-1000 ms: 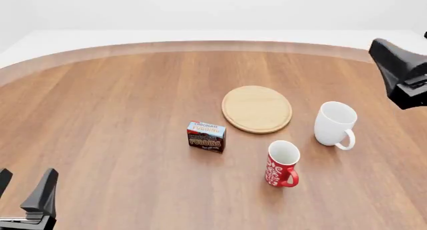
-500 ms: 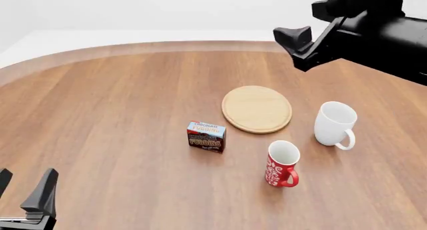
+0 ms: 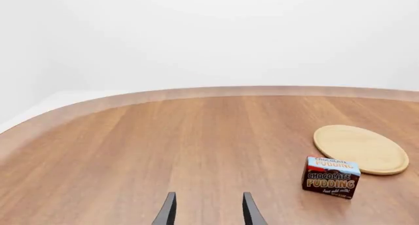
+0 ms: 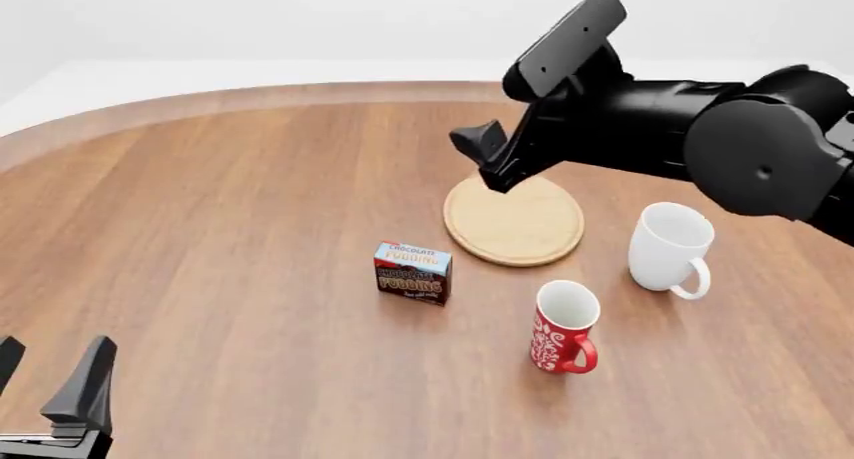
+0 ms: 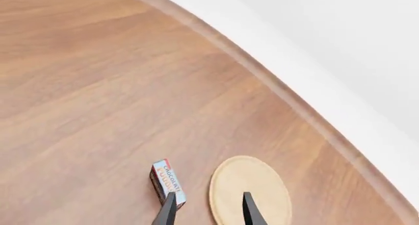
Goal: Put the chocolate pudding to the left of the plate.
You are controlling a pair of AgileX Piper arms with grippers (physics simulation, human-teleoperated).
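The right arm (image 4: 694, 129) reaches in from the right, raised above the table, its gripper (image 4: 487, 159) pointing down and leftward with fingers parted and nothing between them. The left gripper (image 4: 54, 394) sits low at the near left corner, fingers apart, also empty.

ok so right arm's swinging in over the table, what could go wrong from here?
1. The small brown cardboard pudding box stands upright on a narrow base, so a glancing touch from the right claw could tip it.
2. The box sits close to the round light-tan wooden plate; a finger coming down on that side may strike the rim.
3. The white mug and the red patterned mug stand under the right arm's sweep; a low forearm could knock them.
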